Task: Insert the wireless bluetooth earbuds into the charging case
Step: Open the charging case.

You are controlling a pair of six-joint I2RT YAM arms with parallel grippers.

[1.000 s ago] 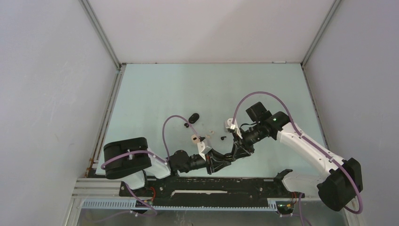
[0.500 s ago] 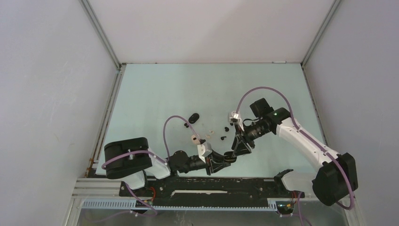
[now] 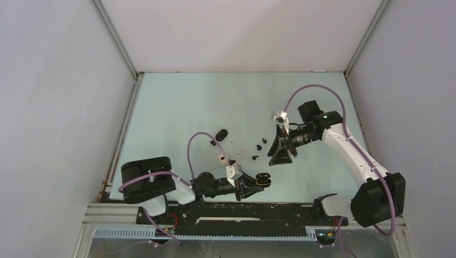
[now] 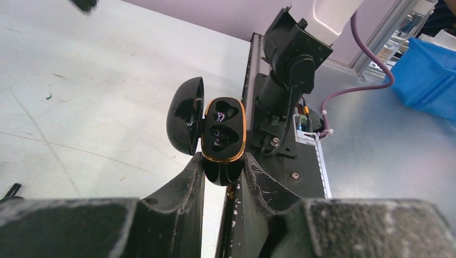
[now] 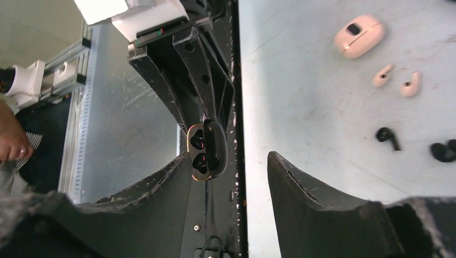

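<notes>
My left gripper [image 4: 223, 161] is shut on the lower end of a black charging case [image 4: 224, 131] with a gold rim. The case's lid [image 4: 185, 122] hangs open to the left, and its two wells look dark and glossy. From above, this case [image 3: 262, 181] is held near the table's front edge. My right gripper [image 3: 280, 160] stands open and holds nothing, up and to the right of the case [image 5: 203, 150]. Several black earbuds [image 5: 387, 135] [image 5: 444, 151] and two whitish earbuds [image 5: 382, 76] [image 5: 411, 85] lie loose on the table.
A cream case [image 3: 221, 158] lies left of the loose buds, also seen as the cream case [image 5: 359, 36] from the right wrist. Another black case [image 3: 221, 133] sits farther back. The black rail [image 3: 242, 210] runs along the table's front edge, just in front of the held case.
My right gripper has drawn back from the held case, up and toward the back of the table, and its jaws have opened. My left gripper keeps its grip on the case.
</notes>
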